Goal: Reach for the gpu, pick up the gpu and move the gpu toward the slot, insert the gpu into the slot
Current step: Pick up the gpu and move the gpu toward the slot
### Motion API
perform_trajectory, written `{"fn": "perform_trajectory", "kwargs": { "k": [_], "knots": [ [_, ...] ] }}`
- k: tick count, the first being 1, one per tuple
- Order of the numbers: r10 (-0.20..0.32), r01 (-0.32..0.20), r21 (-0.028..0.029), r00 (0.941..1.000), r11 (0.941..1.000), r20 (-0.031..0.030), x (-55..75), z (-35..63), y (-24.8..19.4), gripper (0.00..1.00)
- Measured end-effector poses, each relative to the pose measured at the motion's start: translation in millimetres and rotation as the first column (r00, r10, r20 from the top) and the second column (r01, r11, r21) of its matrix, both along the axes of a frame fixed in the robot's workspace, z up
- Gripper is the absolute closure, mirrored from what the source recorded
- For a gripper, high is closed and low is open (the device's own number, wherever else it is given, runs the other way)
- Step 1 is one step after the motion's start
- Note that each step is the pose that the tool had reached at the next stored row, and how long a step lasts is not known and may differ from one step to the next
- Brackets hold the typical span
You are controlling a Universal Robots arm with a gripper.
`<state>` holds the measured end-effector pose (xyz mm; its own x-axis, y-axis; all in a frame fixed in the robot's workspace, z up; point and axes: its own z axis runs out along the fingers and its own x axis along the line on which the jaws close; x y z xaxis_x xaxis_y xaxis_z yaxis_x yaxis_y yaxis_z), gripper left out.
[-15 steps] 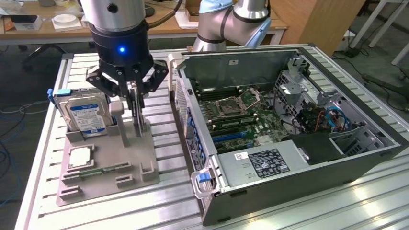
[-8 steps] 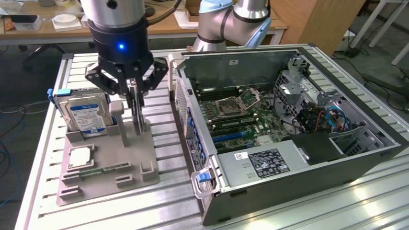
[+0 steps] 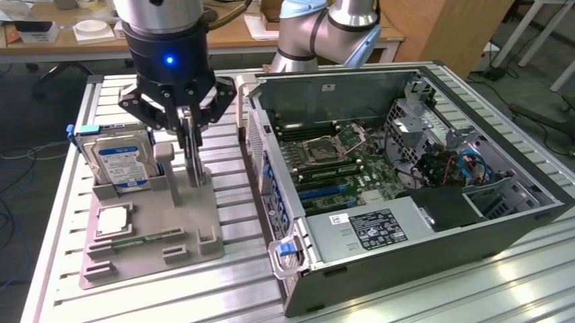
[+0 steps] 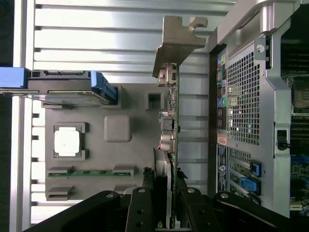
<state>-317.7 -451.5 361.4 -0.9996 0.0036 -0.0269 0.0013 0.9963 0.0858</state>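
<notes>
Gripper (image 3: 190,128) grips the upright gpu (image 3: 195,165) by its top edge, above the grey holder (image 3: 153,250). A hard drive (image 3: 121,161) stands just beside the gripper, and the open case (image 3: 422,262) sits on its other side.

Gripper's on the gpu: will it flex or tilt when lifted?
Probably stiff: the gpu is a thin rigid board held edge-on. Its metal bracket overhangs far from the gripper, so it may tilt. Likely fragile: bare connectors show.

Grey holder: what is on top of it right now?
On the grey holder: hard drive standing, processor chip flat, memory stick lying. The gpu stands on edge, clamped in the pincer. Its lower edge is covered, so seated or lifted is unclear.
</notes>
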Motion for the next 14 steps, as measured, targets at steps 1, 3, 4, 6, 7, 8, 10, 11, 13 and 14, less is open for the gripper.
{"fn": "perform_trajectory", "kwargs": {
  "k": [1, 3, 4, 6, 7, 8, 10, 11, 13, 14],
  "knots": [
    [0.0, 0.0, 0.0005, 1.0, 1.0, -0.0001, 0.0, 0.7, 0.0, 0.73],
    [0.0, 0.0, 0.0016, 1.0, 1.0, 0.0, 0.0, 2.1, 0.0, 0.73],
    [0.0, 0.0, 0.002, 1.0, 1.0, -0.0001, 0.0, 2.7, 0.0, 0.73],
    [0.0, 0.0, 0.0032, 1.0, 1.0, -0.0001, 0.0, 4.1, 0.0, 0.73],
    [0.0, 0.0, 0.0038, 1.0, 1.0, 0.0, 0.0, 4.9, 0.0, 0.73],
    [0.0, 0.0, 0.0045, 1.0, 1.0, 0.0, 0.0, 5.7, 0.0, 0.73],
    [0.0, 0.0, 0.0054, 1.0, 1.0, 0.0, 0.0, 7.0, 0.0, 0.73],
    [0.0, 0.0, 0.0058, 1.0, 1.0, 0.0, 0.0, 7.6, 0.0, 0.73],
    [0.0, 0.0, 0.0062, 1.0, 1.0, -0.0001, 0.0, 9.3, 0.0, 0.73],
    [0.0, 0.0, 0.0062, 1.0, 1.0, -0.0001, 0.0, 10.2, 0.0, 0.73]
  ]
}}
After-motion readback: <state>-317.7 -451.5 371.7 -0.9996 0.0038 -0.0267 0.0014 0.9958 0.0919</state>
